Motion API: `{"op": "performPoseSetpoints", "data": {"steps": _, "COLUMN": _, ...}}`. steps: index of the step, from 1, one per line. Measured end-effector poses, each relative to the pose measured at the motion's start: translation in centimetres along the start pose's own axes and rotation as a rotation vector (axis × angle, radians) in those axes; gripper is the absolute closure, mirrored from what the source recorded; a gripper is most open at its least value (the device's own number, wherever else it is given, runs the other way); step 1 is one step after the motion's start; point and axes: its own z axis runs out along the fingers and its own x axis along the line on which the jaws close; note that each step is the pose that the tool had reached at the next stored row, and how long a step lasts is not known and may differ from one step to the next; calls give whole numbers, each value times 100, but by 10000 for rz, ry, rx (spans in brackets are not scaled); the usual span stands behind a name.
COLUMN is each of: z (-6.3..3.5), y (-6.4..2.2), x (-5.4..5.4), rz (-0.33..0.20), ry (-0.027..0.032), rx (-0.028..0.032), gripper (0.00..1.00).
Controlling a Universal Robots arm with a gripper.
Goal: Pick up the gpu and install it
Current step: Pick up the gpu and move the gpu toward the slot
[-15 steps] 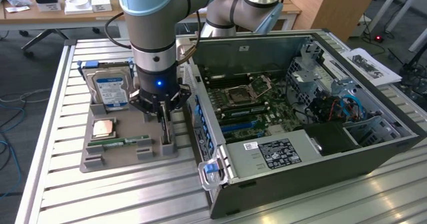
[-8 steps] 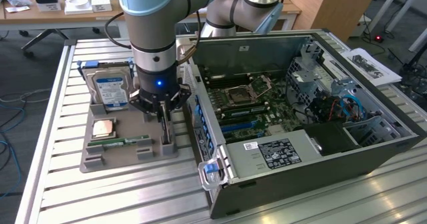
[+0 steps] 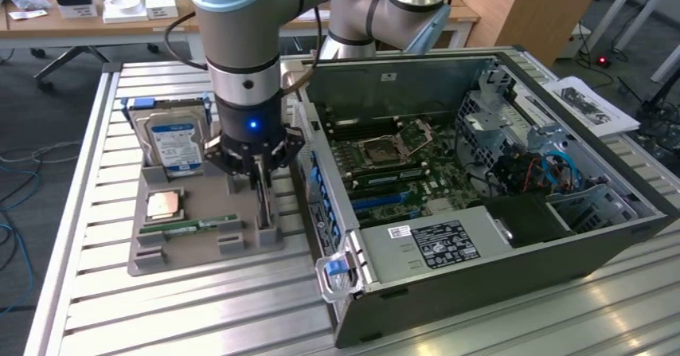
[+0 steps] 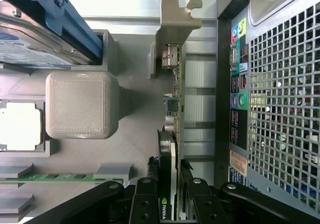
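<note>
The gpu (image 3: pixel 263 209) stands on its edge in a slot of the grey parts holder (image 3: pixel 191 251), just beside the open computer case (image 3: pixel 478 213). My gripper (image 3: pixel 258 182) comes straight down over it, its fingers either side of the card. In the wrist view the gpu (image 4: pixel 175 99) shows edge-on, with its silver end bracket (image 4: pixel 176 27) at the far end. There my gripper (image 4: pixel 169 204) is opening its black fingers (image 4: pixel 145 201) to let go of the card, which still sits in the holder.
The holder also carries a hard drive with a blue label (image 3: pixel 175 141), a processor chip (image 3: pixel 162 205) and a green memory stick (image 3: pixel 197 226). Inside the case the motherboard (image 3: pixel 388 173) lies exposed with blue slots. The case's rear grille (image 4: pixel 280 114) stands close beside the gpu.
</note>
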Motion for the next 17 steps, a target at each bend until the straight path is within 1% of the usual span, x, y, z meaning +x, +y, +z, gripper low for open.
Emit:
{"op": "performPoseSetpoints", "data": {"steps": 13, "z": -8, "y": 0, "x": 0, "rz": -1, "ry": 1, "rx": 0, "gripper": 73}}
{"op": "performPoseSetpoints", "data": {"steps": 17, "z": -38, "y": 2, "x": -1, "rz": 0, "ry": 1, "rx": 0, "gripper": 73}}
